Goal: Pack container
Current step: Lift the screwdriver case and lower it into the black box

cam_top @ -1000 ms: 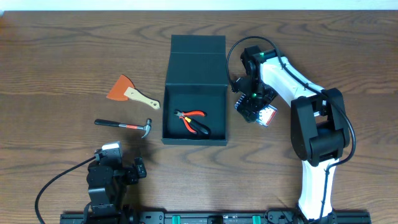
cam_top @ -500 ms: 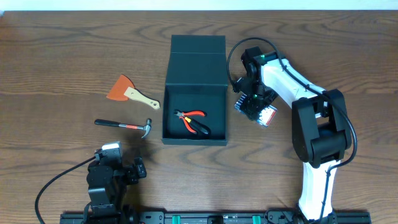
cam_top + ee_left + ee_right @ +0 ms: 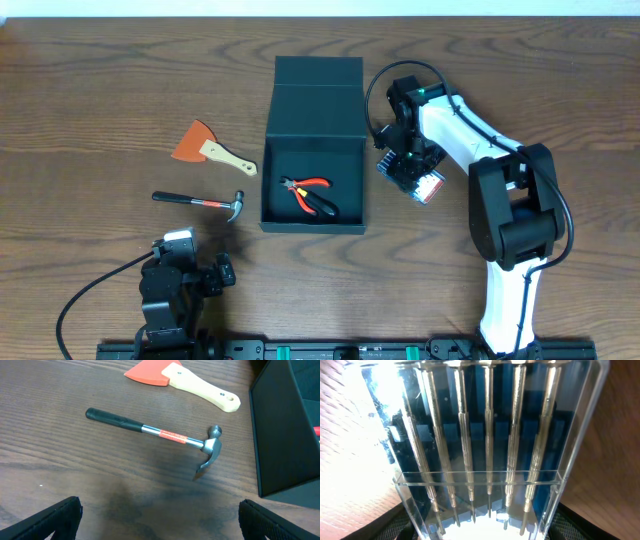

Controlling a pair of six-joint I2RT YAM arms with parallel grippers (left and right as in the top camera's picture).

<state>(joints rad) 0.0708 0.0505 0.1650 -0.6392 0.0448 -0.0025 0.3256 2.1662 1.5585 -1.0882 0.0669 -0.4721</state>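
Observation:
The container (image 3: 268,178) is a square black-green box at mid table, its flap lid (image 3: 317,85) open toward the far side. Red-handled pliers (image 3: 310,193) lie inside it. My right gripper (image 3: 408,166) is just right of the box, shut on the clear blue case of bits (image 3: 430,185). In the right wrist view the case (image 3: 485,445) fills the frame between my fingers (image 3: 480,532). My left gripper (image 3: 198,272) is open and empty near the front edge, with its fingers (image 3: 160,520) wide apart short of the hammer (image 3: 165,435).
The hammer (image 3: 200,201) lies left of the box. An orange scraper with a wooden handle (image 3: 205,147) lies beyond it and also shows in the left wrist view (image 3: 180,375). The box's front left corner (image 3: 280,435) is at that view's right.
My right gripper and the case of bits have stayed in the same place. The left arm, the box and the tools have not moved.

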